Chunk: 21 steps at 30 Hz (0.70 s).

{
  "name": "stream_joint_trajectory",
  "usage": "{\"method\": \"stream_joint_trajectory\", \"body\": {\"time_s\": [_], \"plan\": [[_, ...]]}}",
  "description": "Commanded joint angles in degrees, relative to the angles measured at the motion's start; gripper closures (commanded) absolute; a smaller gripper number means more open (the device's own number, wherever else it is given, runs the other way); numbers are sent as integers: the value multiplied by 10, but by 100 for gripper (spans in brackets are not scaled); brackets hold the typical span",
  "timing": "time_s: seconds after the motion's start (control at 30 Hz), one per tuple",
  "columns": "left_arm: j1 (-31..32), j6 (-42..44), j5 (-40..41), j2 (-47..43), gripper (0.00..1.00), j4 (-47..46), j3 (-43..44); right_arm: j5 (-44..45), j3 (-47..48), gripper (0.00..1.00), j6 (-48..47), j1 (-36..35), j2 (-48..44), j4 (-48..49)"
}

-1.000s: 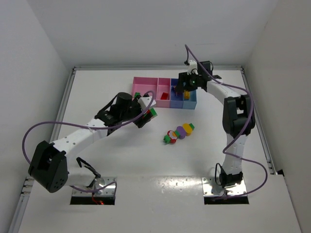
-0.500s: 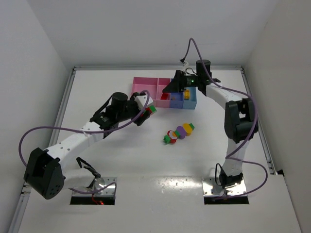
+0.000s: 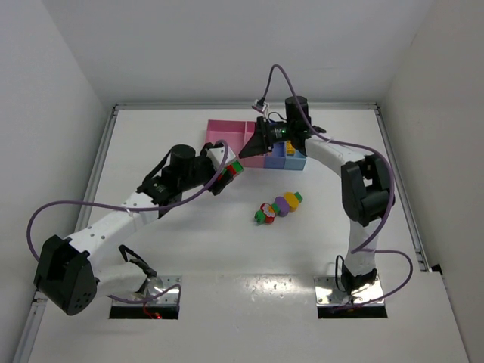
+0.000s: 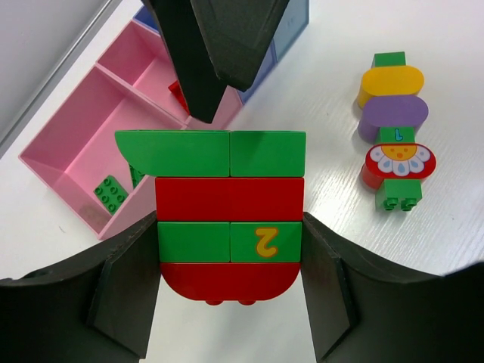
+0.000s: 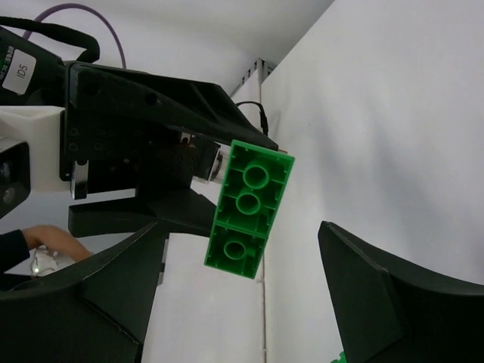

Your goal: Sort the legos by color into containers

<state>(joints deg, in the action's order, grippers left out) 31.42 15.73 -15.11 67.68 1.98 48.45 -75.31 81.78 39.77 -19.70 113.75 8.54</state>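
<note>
**Three marks we can read**

In the left wrist view, we read a yellow "2" on a green brick (image 4: 265, 242) low in the red-and-green stack (image 4: 231, 198) at centre frame. At upper right, a small green piece (image 4: 398, 135) bears a blue "1". In the right wrist view, a white tag (image 5: 17, 72) at upper left reads "ID5".

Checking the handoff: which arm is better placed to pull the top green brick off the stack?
Right, likely. The right gripper is open and aimed at the stack, with the top green brick framed between its fingers; the left gripper is shut on it.
</note>
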Motion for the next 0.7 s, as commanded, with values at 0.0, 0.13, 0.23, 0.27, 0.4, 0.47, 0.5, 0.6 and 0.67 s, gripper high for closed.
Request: {"method": "stream_joint_trajectory", "body": {"time_s": [0.0,0.13,0.23,0.27,0.4,0.47,0.5,0.6,0.67], "plan": [[-6,-10,-1,-16,71,-41,1,-22,28,18,10,-16,-10,39],[-6,-10,-1,-16,71,-41,1,-22,28,18,10,-34,-4,39],[-6,-5,-1,-11,71,-41,1,-22,34,21,10,-39,2,39],[-6,-5,-1,-11,71,-41,1,-22,39,25,10,-45,8,39],[-6,-5,-1,-5,71,-46,1,-10,39,77,10,-45,14,45],[-6,-5,-1,-5,71,-46,1,-4,39,92,5,-45,14,45],[-6,-5,-1,-5,71,-46,1,-4,39,98,5,-39,14,45],[-6,-10,-1,-5,71,-46,-5,4,39,100,5,-25,14,45],[-6,-10,4,-18,71,-38,-12,10,39,100,5,-7,9,50]]}}
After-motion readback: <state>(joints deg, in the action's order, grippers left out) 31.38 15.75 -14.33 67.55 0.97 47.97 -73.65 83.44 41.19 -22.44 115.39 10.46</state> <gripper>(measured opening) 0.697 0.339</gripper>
